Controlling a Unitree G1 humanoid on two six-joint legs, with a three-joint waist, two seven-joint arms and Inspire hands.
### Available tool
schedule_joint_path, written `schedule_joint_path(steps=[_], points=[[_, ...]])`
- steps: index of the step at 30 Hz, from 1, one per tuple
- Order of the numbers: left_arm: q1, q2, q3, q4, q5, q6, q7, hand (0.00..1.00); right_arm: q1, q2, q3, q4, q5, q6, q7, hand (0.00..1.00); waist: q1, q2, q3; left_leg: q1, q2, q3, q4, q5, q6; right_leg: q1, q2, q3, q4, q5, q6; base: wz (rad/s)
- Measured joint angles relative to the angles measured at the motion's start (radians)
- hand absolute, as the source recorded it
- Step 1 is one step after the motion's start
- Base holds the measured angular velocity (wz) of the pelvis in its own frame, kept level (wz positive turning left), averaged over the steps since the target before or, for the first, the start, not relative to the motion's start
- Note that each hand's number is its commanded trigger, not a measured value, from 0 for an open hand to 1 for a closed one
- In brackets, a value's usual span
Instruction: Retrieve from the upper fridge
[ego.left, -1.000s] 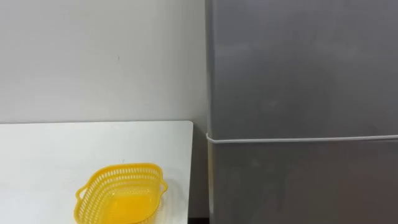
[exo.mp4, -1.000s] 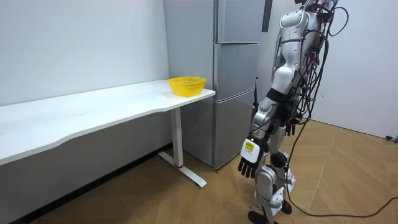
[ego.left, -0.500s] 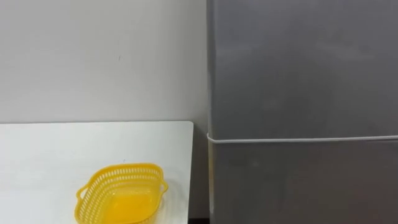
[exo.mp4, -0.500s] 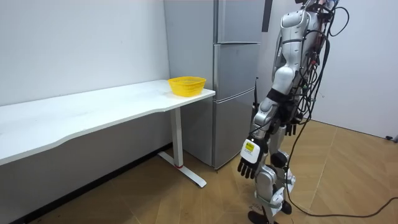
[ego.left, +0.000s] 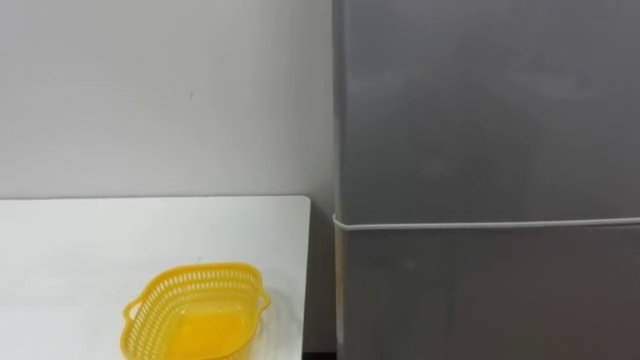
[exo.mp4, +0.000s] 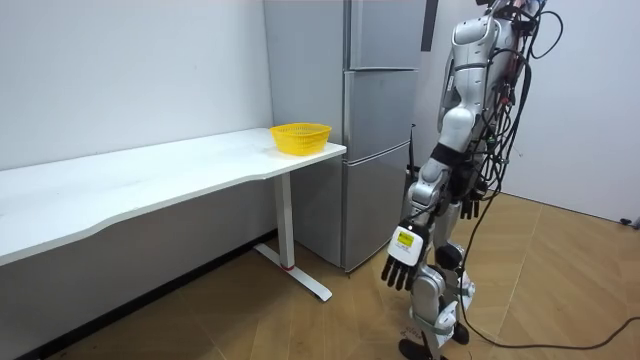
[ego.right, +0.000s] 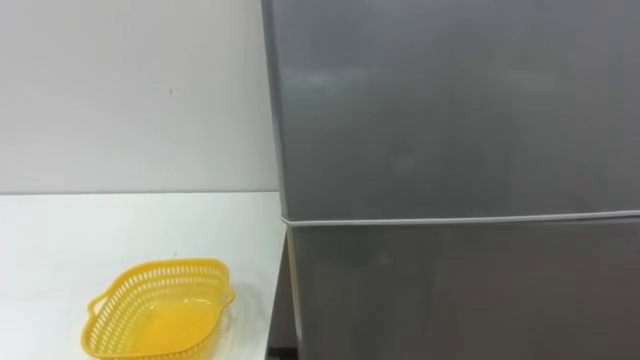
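Fridge (exo.mp4: 380, 130), grey and three-doored, standing against the wall ahead of the robot, well apart from both hands. Its upper door (ego.left: 485, 100) is shut flush above a thin pale seam and sits far higher than the left hand. The lower doors are likewise shut (whatever is to be fetched lies behind the upper door, hidden).

White table (exo.mp4: 150, 185): long, its end just beside the fridge; it lies on the room view's left of the left hand, and its top is above that hand.

Yellow basket (ego.left: 195, 310): perforated plastic with two small handles, set on the table corner nearest the fridge, well apart from the hands.

Left hand (exo.mp4: 399, 265): hangs low at the robot's side, near knee level, fingers straight and loosely spread, pointing at the floor.

Right hand (exo.mp4: 466, 207): seen at hip level behind the body; its state cannot be told.
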Motion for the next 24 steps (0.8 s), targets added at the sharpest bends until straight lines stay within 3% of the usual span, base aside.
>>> schedule_joint_path(steps=[4,6,9,11,14,16,19,23,24], points=[[0.0,-0.001,0.072,-0.026,-0.135,-0.011,0.069,0.0,-0.002,-0.001,-0.004,-0.009,0.005,-0.002,-0.016,0.0,0.003,0.007,-0.0008,0.001,0.0,0.002,0.0,0.0,0.0,0.0,0.0,0.0,0.0,0.0,0.0,0.0],[-0.002,-0.003,0.104,-0.044,-0.231,-0.036,0.12,0.0,-0.001,-0.002,-0.015,-0.009,0.006,-0.007,-0.022,0.0,0.008,0.015,-0.0008,0.005,0.0,0.001,-0.003,0.0,0.0,-0.001,0.001,0.006,0.001,0.0,0.0,-0.06],[-0.013,-0.012,0.202,-0.117,-0.298,-0.052,0.187,0.0,0.005,-0.003,-0.046,-0.017,0.007,-0.024,-0.025,0.0,0.015,0.019,-0.0018,0.007,0.0,0.001,-0.005,0.0,0.0,0.0,0.001,0.004,0.001,0.0,0.0,-0.01],[-0.023,-0.011,0.227,-0.146,-0.306,-0.083,0.236,0.0,0.004,-0.005,-0.068,-0.017,0.007,-0.03,-0.038,0.0,0.023,0.023,-0.0016,0.008,0.001,0.001,-0.009,0.0,0.0,0.002,0.002,0.002,0.002,0.0,0.0,0.0],[-0.037,-0.012,0.234,-0.183,-0.321,-0.116,0.296,0.0,0.001,-0.008,-0.095,-0.017,0.006,-0.046,-0.057,0.0,0.021,0.028,-0.0012,0.007,0.001,0.0,-0.016,0.0,0.0,0.003,0.002,-0.001,0.0,0.0,0.0,0.03],[-0.044,-0.017,0.236,-0.228,-0.345,-0.116,0.323,0.0,0.0,-0.008,-0.108,-0.017,0.006,-0.057,-0.058,0.0,0.022,0.036,-0.0046,0.007,0.001,0.002,-0.016,0.0,0.0,-0.002,0.002,0.0,0.0,0.001,0.001,0.0],[-0.044,-0.022,0.234,-0.363,-0.343,-0.128,0.372,0.0,0.002,-0.008,-0.109,-0.027,0.006,-0.079,-0.056,0.0,0.023,0.034,-0.0036,0.005,0.001,0.001,-0.015,0.0,0.0,-0.004,0.002,0.0,0.0,0.001,0.001,0.0],[-0.052,-0.022,0.216,-0.592,-0.344,-0.192,0.446,0.0,0.0,-0.008,-0.109,-0.043,-0.007,-0.116,-0.057,0.0,0.015,0.033,-0.004,0.006,0.0,0.0,-0.015,0.0,0.0,-0.003,0.002,0.001,0.0,0.001,0.001,0.0],[-0.053,-0.021,0.2,-0.656,-0.343,-0.212,0.462,0.0,-0.001,-0.008,-0.106,-0.043,-0.005,-0.125,-0.056,0.0,0.011,0.028,-0.0003,0.005,0.0,0.0,-0.016,0.0,0.0,-0.003,0.002,0.002,0.0,0.001,0.002,0.0]])
